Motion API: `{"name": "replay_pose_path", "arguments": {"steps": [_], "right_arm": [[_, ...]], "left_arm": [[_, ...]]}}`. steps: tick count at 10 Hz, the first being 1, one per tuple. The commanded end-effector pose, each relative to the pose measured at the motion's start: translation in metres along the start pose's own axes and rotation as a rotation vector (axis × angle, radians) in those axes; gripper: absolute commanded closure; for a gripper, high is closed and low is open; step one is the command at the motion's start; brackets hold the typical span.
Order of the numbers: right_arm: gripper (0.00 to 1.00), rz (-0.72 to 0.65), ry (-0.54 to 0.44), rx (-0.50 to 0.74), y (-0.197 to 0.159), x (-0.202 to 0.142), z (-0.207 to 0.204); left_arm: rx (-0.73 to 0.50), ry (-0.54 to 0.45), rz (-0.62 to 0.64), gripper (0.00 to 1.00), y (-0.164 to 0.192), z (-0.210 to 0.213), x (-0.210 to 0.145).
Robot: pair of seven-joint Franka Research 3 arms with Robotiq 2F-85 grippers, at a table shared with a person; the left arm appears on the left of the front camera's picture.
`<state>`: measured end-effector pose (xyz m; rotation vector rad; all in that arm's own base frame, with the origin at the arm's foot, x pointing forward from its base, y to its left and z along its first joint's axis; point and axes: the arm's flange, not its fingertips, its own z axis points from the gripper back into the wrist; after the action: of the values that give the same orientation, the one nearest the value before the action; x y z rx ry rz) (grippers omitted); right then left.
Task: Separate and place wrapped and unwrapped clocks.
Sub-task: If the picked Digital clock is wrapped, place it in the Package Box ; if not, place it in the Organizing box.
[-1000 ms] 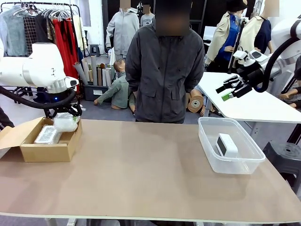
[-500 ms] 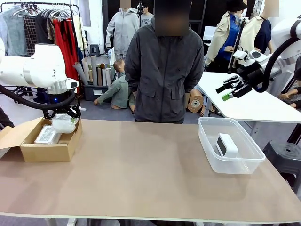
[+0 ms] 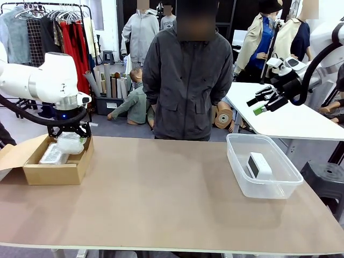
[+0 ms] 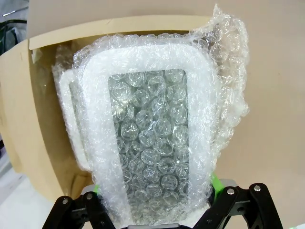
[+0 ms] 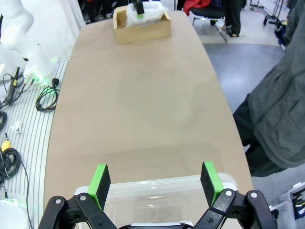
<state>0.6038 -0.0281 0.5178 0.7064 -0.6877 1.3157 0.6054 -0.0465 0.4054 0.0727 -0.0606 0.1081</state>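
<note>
Over the cardboard box on the counter, the left pincer, clamped on a bubble-wrapped clock, has sunk lower, nearly sorted. The right pincer hangs apart over the tub holding the bare clock.

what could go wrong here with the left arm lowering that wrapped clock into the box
The left gripper grips the wrapped clock through loose bubble wrap, so it might slip or tilt. Another wrapped clock already lies in the cardboard box, so the held one could land on it or catch the box wall.
</note>
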Motion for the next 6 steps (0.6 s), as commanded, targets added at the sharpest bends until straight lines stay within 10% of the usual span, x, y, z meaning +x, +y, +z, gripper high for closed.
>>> {"name": "replay_pose_path", "arguments": {"steps": [1,6], "right_arm": [[0.00,0.003,0.003,-0.015,0.001,0.002,-0.001],[0.00,0.003,0.003,-0.015,0.001,0.002,-0.001]], "left_arm": [[0.030,-0.026,0.010,1.00,0.002,-0.003,-0.010],[0.037,-0.011,-0.041,1.00,0.003,-0.020,-0.003]]}}
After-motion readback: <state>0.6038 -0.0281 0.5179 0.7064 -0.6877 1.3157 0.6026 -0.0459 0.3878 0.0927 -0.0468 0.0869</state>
